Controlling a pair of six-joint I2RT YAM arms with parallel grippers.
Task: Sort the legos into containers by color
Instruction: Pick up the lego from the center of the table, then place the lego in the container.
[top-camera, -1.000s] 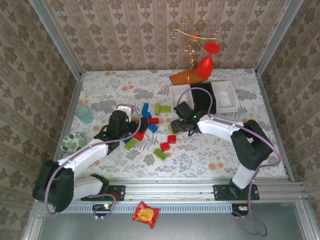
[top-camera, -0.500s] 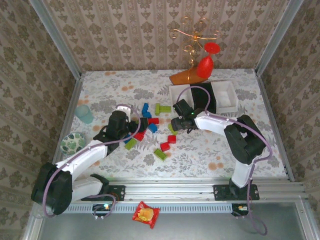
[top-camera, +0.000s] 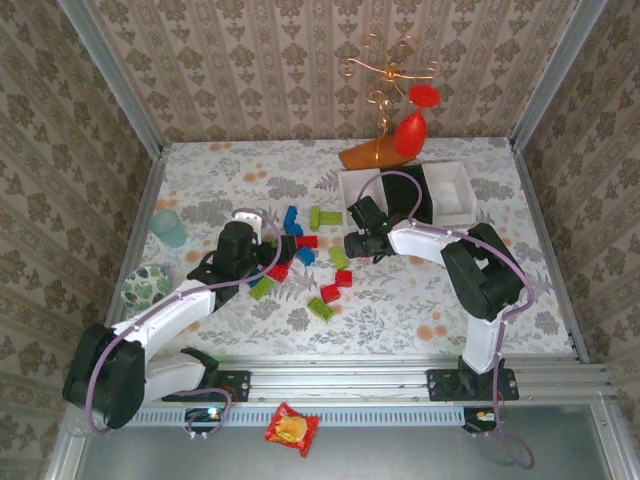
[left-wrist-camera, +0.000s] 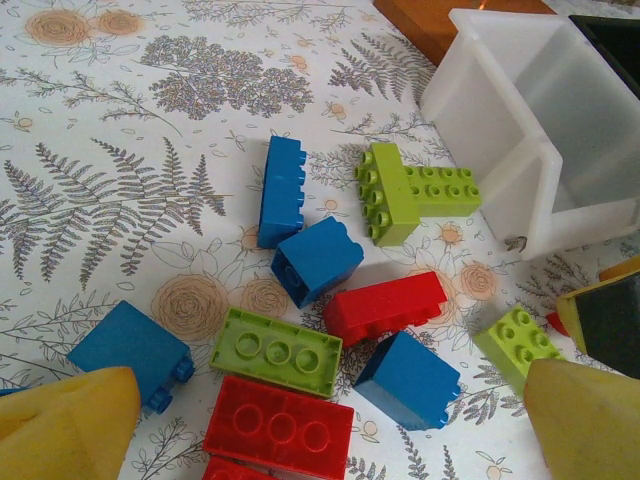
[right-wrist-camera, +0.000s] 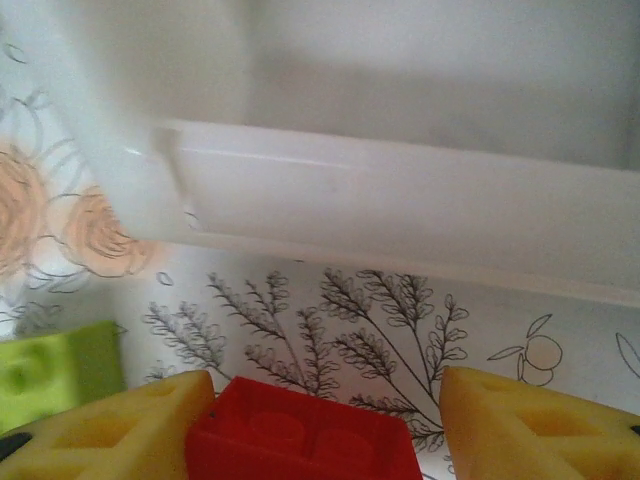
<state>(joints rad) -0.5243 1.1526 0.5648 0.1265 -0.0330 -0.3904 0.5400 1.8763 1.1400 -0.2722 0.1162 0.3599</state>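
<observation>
Red, blue and lime green legos (top-camera: 305, 255) lie scattered mid-table. In the left wrist view I see a blue brick (left-wrist-camera: 316, 258), a red brick (left-wrist-camera: 385, 305) and a green plate (left-wrist-camera: 277, 350). My left gripper (top-camera: 265, 250) hovers open over this pile, its yellow fingertips (left-wrist-camera: 70, 420) spread wide. My right gripper (top-camera: 357, 241) is closing on a red lego (right-wrist-camera: 300, 440), just in front of the left white container (top-camera: 360, 190), whose wall (right-wrist-camera: 400, 190) looms close. A green lego (right-wrist-camera: 60, 370) lies to its left. The black container (top-camera: 412, 195) and second white container (top-camera: 455, 190) stand further right.
A teal cup (top-camera: 170, 228) and a patterned green bowl (top-camera: 146, 283) sit at the left edge. An orange stand with gold wire and a red ornament (top-camera: 385, 150) is behind the containers. A red snack packet (top-camera: 292, 428) lies below the rail.
My right gripper has come down slightly to the red lego and is closing on it. The left arm has hardly moved.
</observation>
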